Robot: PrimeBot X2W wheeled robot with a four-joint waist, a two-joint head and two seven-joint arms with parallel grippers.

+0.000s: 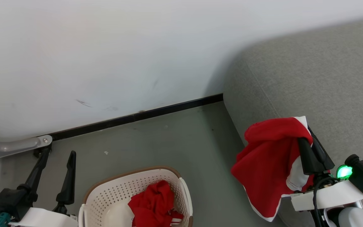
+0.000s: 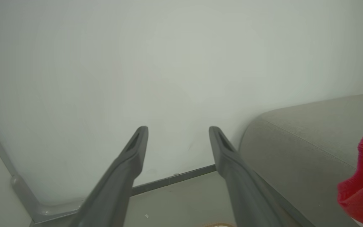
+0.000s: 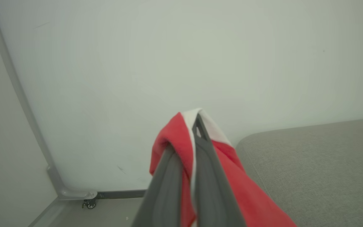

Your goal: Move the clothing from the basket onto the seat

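I read a pale wall (image 1: 106, 56) spanning the head view from 9 o'clock through 12 to 1 o'clock, with a black skirting strip (image 1: 137, 117) along its foot.

The seat (image 1: 326, 78), grey fabric with a rounded corner, takes up the sector from 1 to 4 o'clock. Its left edge meets the grey-green floor (image 1: 169, 142), which fills the centre.

The basket (image 1: 106, 197) stands on the floor at 6 o'clock, cut off by the lower frame edge. It is cream with perforated sides and a brown rim, and it stands apart from the seat.

A red garment (image 1: 266, 167) with white trim hangs at 4 o'clock, in front of the seat's left edge and above the floor. I cannot tell whether it touches the seat.

A second red garment (image 1: 153, 201) lies crumpled inside the basket, toward its right side.

The right jaws, at 4 o'clock, are fully closed on the red garment. In the right wrist view its fabric is pinched between the fingers (image 3: 206, 170), white trim at their tips.

The left jaws, at 8 o'clock, stand wide apart with nothing between the fingers (image 2: 128, 170). They are just left of the basket.

A green lamp (image 1: 343, 171) glows on the right wrist.
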